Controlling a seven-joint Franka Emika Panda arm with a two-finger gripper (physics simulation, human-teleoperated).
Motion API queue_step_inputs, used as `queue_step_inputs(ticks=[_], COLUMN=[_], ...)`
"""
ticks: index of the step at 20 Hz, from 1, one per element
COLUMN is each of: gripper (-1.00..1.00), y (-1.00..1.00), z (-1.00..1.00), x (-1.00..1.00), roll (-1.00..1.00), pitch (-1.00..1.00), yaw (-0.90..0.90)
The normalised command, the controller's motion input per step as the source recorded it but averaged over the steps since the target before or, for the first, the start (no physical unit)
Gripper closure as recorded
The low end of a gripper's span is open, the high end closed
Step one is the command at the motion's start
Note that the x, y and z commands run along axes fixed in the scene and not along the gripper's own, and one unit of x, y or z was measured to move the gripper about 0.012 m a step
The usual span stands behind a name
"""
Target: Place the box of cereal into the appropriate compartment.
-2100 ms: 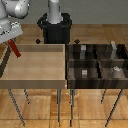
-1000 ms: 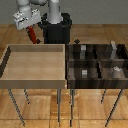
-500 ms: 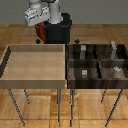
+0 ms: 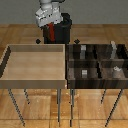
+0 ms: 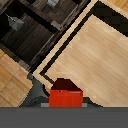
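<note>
The box of cereal (image 4: 51,32) is a small thin red box held in my gripper (image 4: 50,36), which is shut on it. It hangs above the back rim of the light wooden tray (image 4: 10,55), near that tray's right back corner in the exterior view. In the wrist view the red box (image 5: 65,94) sits between the grey fingers (image 5: 38,95), over the light tray's floor (image 5: 95,55). The dark compartment tray (image 4: 68,65) lies to the exterior view's right of the gripper, and it also shows in the wrist view (image 5: 37,42).
The dark tray has several compartments holding small grey blocks (image 4: 84,50) (image 4: 114,48) (image 4: 85,73) (image 4: 116,71). The robot's dark base (image 4: 64,31) stands behind the trays. Both trays stand on thin legs over a wooden floor (image 4: 35,107).
My gripper has carried the red box from the exterior view's far left towards the right, along the back of the light tray, closer to the dark tray.
</note>
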Motion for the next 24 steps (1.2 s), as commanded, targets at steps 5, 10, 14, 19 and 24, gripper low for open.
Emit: queue_step_inputs(ticks=[5,10,14,19,24], gripper=[1.00,1.00,1.00,1.00,1.00], y=[0.00,0.20,1.00,1.00,1.00], z=[0.00,0.00,0.00,0.00,0.00], x=[0.20,0.40,0.00,0.00,0.00], roll=[0.00,0.00,0.00,0.00,0.00], pitch=[0.00,0.00,0.00,0.00,0.00], yaw=[0.00,0.00,0.00,0.00,0.00])
